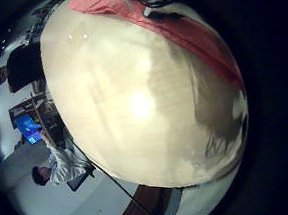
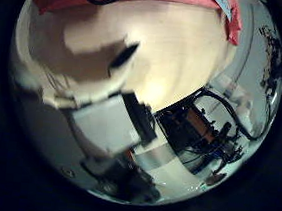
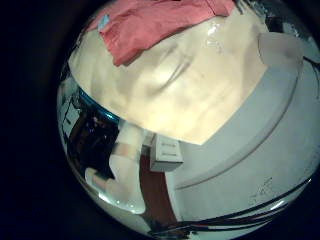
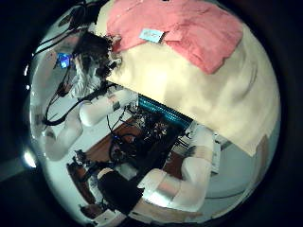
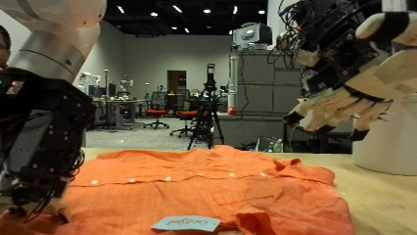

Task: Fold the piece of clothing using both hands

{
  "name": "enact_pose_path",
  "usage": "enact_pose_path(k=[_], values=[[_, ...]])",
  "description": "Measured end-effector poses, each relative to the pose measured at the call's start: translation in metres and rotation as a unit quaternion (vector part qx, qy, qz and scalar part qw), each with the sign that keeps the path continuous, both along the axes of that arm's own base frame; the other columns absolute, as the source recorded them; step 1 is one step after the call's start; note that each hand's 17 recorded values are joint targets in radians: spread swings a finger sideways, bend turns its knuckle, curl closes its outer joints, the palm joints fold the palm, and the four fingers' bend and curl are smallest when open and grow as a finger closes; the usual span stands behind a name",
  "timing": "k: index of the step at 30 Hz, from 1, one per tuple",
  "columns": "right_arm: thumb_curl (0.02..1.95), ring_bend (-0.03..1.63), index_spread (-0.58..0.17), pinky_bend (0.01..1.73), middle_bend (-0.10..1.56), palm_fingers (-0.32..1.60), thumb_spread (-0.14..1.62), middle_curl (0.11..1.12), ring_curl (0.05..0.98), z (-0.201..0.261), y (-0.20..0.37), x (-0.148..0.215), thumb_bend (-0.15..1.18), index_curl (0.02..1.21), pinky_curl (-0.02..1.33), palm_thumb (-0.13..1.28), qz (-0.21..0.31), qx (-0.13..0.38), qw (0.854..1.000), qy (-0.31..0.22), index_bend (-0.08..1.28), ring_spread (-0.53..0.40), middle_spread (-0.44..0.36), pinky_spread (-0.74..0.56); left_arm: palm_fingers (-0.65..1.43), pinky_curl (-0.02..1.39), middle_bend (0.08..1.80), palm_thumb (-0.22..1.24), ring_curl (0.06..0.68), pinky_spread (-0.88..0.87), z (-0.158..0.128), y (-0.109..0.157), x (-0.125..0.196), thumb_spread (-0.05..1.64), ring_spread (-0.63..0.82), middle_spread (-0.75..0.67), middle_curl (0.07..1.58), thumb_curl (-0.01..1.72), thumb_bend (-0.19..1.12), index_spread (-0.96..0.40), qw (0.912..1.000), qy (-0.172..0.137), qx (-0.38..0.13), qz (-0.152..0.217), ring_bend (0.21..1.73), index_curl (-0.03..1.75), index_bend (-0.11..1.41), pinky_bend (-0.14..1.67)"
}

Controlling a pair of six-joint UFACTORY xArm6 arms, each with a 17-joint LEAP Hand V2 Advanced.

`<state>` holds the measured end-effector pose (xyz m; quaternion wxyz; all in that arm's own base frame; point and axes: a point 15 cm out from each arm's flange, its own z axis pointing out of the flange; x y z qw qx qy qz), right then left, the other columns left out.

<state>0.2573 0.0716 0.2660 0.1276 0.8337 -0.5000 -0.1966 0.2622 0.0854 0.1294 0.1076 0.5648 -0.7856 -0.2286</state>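
In the outside view an orange button shirt lies spread flat on the wooden table, with a pale blue label at its near edge. My left hand hangs at one side edge of the shirt, fingers straight down and holding nothing. My right hand is raised above the other side, fingers relaxed and empty. The shirt also shows in the left little finger side palm view, the left thumb side palm view, the right little finger side palm view and the right thumb side palm view.
Bare wood shows beside the shirt under my right hand. The table's edge shows in the right thumb side palm view, with equipment below it. A tripod and chairs stand in the room behind.
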Motion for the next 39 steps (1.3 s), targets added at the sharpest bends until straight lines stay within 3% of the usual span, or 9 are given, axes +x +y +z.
enact_pose_path(k=[2, 4, 6, 11, 14, 20, 26, 29, 39], values=[[0.16, 0.37, -0.328, 0.34, 0.2, 0.28, 1.09, 0.34, 0.225, -0.001, 0.0, 0.0, -0.04, 0.3, 0.28, -0.03, 0.0, 0.0, 1.0, 0.0, 0.17, 0.186, 0.067, 0.43, 1.14, 0.26, 0.81, 0.41, 0.308, -0.4, 0.004, 0.001, 0.003, 0.92, -0.39, -0.37, 0.58, 0.34, 0.0, -0.27, 1.0, 0.002, 0.002, 0.002, 0.83, 0.43, 0.24, 0.4], [0.16, 0.37, -0.328, 0.34, 0.2, 0.28, 1.09, 0.34, 0.226, -0.001, 0.0, 0.001, -0.04, 0.3, 0.28, -0.03, 0.0, 0.0, 1.0, 0.0, 0.17, 0.186, 0.067, 0.43, 1.16, 0.29, 0.84, 0.48, 0.358, -0.51, 0.008, 0.003, 0.004, 0.95, -0.45, -0.41, 0.62, 0.35, 0.0, -0.33, 1.0, 0.007, 0.004, 0.005, 0.92, 0.47, 0.27, 0.47], [0.16, 0.37, -0.328, 0.34, 0.2, 0.28, 1.09, 0.34, 0.226, -0.002, 0.0, 0.0, -0.04, 0.29, 0.28, -0.03, 0.0, 0.0, 1.0, 0.001, 0.17, 0.186, 0.067, 0.43, 1.26, 0.34, 0.86, 0.65, 0.404, -0.6, 0.01, 0.003, 0.005, 0.98, -0.47, -0.44, 0.65, 0.39, 0.07, -0.39, 0.9999, 0.01, 0.005, 0.006, 1.01, 0.51, 0.32, 0.59], [0.16, 0.38, -0.328, 0.33, 0.2, 0.29, 1.09, 0.34, 0.228, -0.001, 0.0, 0.001, -0.04, 0.29, 0.28, -0.03, 0.0, 0.0, 1.0, -0.001, 0.17, 0.187, 0.067, 0.43, 1.22, 0.42, 0.95, 0.78, 0.473, -0.71, 0.021, 0.005, 0.006, 0.96, -0.48, -0.48, 0.72, 0.47, 0.08, -0.5, 0.9995, 0.027, 0.008, 0.01, 1.14, 0.62, 0.41, 0.8], [0.16, 0.4, -0.329, 0.32, 0.21, 0.3, 1.09, 0.35, 0.232, 0.001, 0.0, 0.003, -0.04, 0.29, 0.27, -0.03, 0.001, 0.0, 1.0, -0.004, 0.16, 0.182, 0.018, 0.42, 1.19, 0.47, 0.99, 0.8, 0.498, -0.72, 0.031, 0.006, 0.01, 0.95, -0.47, -0.48, 0.76, 0.52, 0.07, -0.56, 0.9994, 0.031, 0.009, 0.009, 1.2, 0.7, 0.44, 0.89], [0.18, 0.48, -0.322, 0.36, 0.22, 0.38, 1.09, 0.35, 0.25, -0.002, 0.001, 0.004, -0.02, 0.27, 0.28, 0.0, 0.01, 0.006, 1.0, -0.007, 0.15, 0.115, 0.008, 0.37, 1.14, 0.51, 1.05, 0.81, 0.526, -0.72, 0.055, 0.001, 0.018, 0.96, -0.45, -0.49, 0.81, 0.59, 0.04, -0.64, 0.9994, 0.035, -0.003, 0.001, 1.26, 0.85, 0.48, 0.99], [0.25, 0.53, -0.31, 0.35, 0.27, 0.4, 1.07, 0.37, 0.261, -0.011, 0.002, 0.027, 0.05, 0.27, 0.27, 0.28, 0.039, 0.018, 0.998, -0.05, 0.16, 0.04, -0.028, 0.28, 1.1, 0.53, 1.08, 0.82, 0.534, -0.72, 0.071, -0.006, 0.02, 0.96, -0.44, -0.48, 0.84, 0.65, 0.01, -0.69, 0.9995, 0.032, -0.007, -0.002, 1.3, 0.98, 0.46, 1.02], [0.27, 0.5, -0.299, 0.33, 0.3, 0.36, 1.04, 0.38, 0.254, -0.04, 0.001, 0.015, 0.04, 0.28, 0.27, 0.36, 0.052, 0.02, 0.998, -0.026, 0.17, 0.021, -0.025, 0.27, 1.09, 0.53, 1.08, 0.83, 0.536, -0.72, 0.075, -0.01, 0.021, 0.97, -0.44, -0.48, 0.86, 0.67, 0.0, -0.7, 0.9994, 0.032, -0.008, -0.005, 1.31, 1.04, 0.44, 1.03], [0.28, 0.36, -0.286, 0.33, 0.23, 0.2, 0.91, 0.36, 0.215, -0.108, -0.014, 0.021, -0.03, 0.3, 0.27, 0.33, 0.098, -0.026, 0.995, -0.001, 0.18, 0.09, 0.019, 0.25, 1.08, 0.54, 1.08, 0.82, 0.532, -0.71, 0.079, -0.008, 0.018, 0.98, -0.44, -0.48, 0.88, 0.74, -0.01, -0.75, 0.9995, 0.032, -0.009, -0.002, 1.32, 1.2, 0.36, 1.04]])
